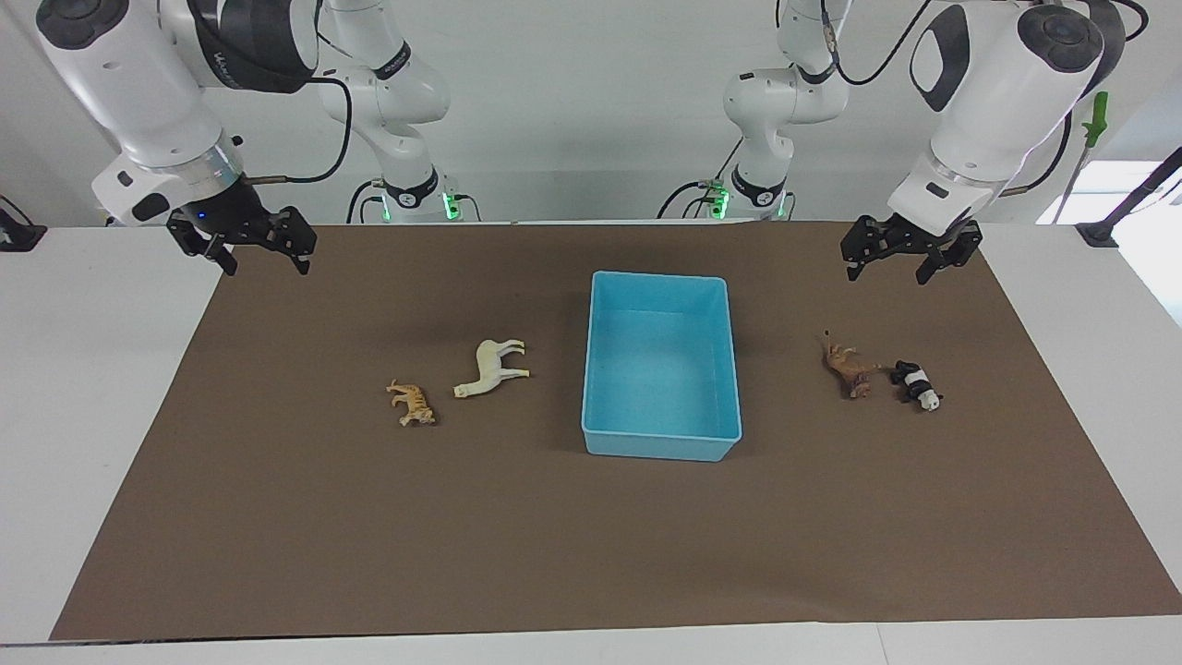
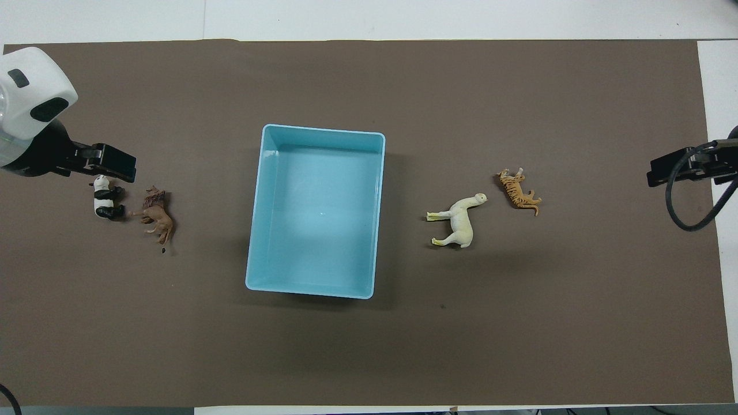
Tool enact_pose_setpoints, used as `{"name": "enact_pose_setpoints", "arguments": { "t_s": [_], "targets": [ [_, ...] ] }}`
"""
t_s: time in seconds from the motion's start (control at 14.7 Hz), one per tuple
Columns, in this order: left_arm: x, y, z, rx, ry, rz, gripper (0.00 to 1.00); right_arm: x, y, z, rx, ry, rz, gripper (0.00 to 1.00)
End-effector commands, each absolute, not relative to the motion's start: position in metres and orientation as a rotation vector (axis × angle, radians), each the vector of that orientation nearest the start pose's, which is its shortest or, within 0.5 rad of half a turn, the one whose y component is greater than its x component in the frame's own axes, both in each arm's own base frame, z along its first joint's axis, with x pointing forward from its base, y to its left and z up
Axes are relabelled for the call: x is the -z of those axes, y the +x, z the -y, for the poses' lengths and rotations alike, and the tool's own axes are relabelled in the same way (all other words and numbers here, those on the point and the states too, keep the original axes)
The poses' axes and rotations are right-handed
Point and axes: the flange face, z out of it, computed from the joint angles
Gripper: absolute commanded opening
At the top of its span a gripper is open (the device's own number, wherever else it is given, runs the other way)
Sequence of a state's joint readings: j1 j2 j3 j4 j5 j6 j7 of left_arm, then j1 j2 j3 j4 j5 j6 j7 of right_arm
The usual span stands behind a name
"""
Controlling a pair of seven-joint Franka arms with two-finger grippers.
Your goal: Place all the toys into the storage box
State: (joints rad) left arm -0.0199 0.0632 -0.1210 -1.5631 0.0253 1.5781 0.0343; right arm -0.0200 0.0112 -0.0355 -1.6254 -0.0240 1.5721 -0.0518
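You have the box [image 1: 661,365] standing in the middle of the brown mat [image 1: 591,554], open and with nothing inside it. All four toys lie on their sides on the mat around it. Toward the right arm's end, the white horse [image 1: 491,368] lies near the box, and the tiger [image 1: 412,403] lies just beside the horse, a little farther from the robots and closer to that end of the table. Toward the left arm's end, the lion [image 1: 849,368] and the panda [image 1: 916,384] lie close together, the lion between the box and the panda; whether they touch cannot be told. Your left gripper [image 1: 894,263] hangs in the air over the mat at its own end, roughly above the panda, fingers spread apart and holding nothing. Your right gripper [image 1: 265,259] hangs over the mat at its end of the table, well apart from the tiger, fingers also spread and empty. Neither gripper touches a toy.
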Motion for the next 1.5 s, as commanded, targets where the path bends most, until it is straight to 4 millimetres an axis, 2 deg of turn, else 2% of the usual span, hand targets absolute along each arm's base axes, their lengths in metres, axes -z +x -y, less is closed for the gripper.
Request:
{"name": "enact_pose_setpoints", "arguments": {
  "t_s": [0.0, 0.14, 0.2, 0.34, 0.41, 0.48, 0.54, 0.68, 0.89, 1.02, 1.23, 1.43],
  "targets": [
    [-0.595, 0.565, 0.073, -0.049, -3.112, -0.286, 1.00, -0.595, 0.549, 0.037, -0.111, -3.157, 0.025, 1.00],
    [-0.595, 0.565, 0.068, -0.049, -3.112, -0.281, 1.00, -0.594, 0.549, 0.037, -0.114, -3.157, 0.025, 1.00],
    [-0.595, 0.566, 0.057, -0.049, -3.116, -0.239, 1.00, -0.595, 0.549, 0.037, -0.111, -3.157, 0.025, 1.00],
    [-0.589, 0.563, 0.051, -0.061, -3.115, -0.203, 1.00, -0.595, 0.549, 0.037, -0.111, -3.158, 0.025, 1.00],
    [-0.581, 0.560, 0.045, -0.044, -3.116, -0.166, 1.00, -0.595, 0.549, 0.037, -0.112, -3.159, 0.025, 1.00],
    [-0.569, 0.558, 0.036, 0.022, -3.114, -0.147, 1.00, -0.595, 0.549, 0.037, -0.111, -3.158, 0.025, 1.00],
    [-0.550, 0.551, 0.032, 0.083, -3.109, -0.140, 1.00, -0.594, 0.549, 0.037, -0.114, -3.157, 0.025, 1.00],
    [-0.513, 0.547, 0.008, 0.198, -3.102, -0.087, 1.00, -0.595, 0.549, 0.037, -0.112, -3.159, 0.025, 1.00],
    [-0.483, 0.557, -0.019, 0.176, -3.086, -0.130, 1.00, -0.595, 0.549, 0.037, -0.112, -3.159, 0.025, 1.00],
    [-0.463, 0.558, -0.027, 0.186, -3.082, -0.114, 1.00, -0.595, 0.549, 0.037, -0.111, -3.157, 0.025, 1.00],
    [-0.421, 0.550, -0.029, 0.240, -3.083, -0.073, 1.00, -0.595, 0.549, 0.037, -0.111, -3.157, 0.025, 1.00],
    [-0.390, 0.555, -0.028, 0.207, -3.096, -0.049, 1.00, -0.594, 0.550, 0.039, -0.104, -3.158, 0.025, 1.00]
  ]
}}
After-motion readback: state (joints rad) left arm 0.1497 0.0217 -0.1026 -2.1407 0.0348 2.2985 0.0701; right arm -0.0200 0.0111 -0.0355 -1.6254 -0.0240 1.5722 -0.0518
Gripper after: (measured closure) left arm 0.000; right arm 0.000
